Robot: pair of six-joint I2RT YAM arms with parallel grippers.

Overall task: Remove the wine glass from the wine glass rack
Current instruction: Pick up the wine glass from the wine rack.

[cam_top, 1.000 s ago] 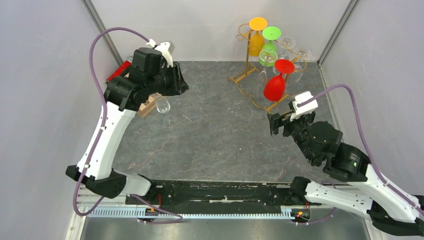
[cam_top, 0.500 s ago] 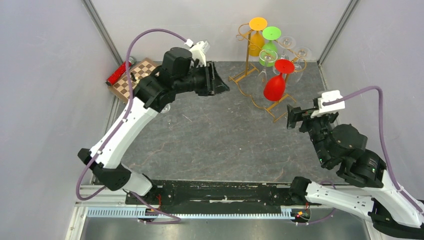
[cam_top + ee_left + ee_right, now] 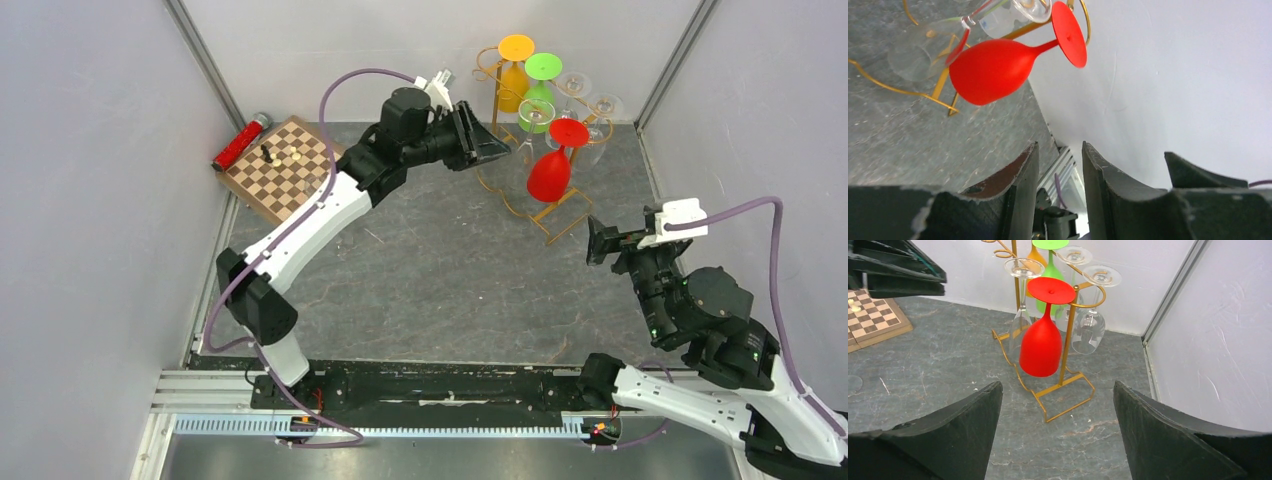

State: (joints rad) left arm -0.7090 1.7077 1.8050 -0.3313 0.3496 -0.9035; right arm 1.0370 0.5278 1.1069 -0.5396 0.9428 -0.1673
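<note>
six wine glasses hang on the wine glass rack (image 3: 1067,345), three coloured and three see-through. the gold rack stands straight up in the far right corner of the grey table (image 3: 430,270), close to the back wall. every glass hangs upside down, so its round foot is on top and its cup points down at the table. each stem runs up and down. the red wine glass (image 3: 549,175) hangs at the end of the rack nearest the arms, its foot resting on a gold hook. the left gripper (image 3: 497,150) is up in the air just beside the rack, on its left side, touching nothing. its fingers (image 3: 1023,175) are a little apart with nothing between them. the right gripper (image 3: 598,240) is up in the air near the rack and faces the red glass, its fingers spread wide and empty. a chessboard (image 3: 285,165) lies far left.
</note>
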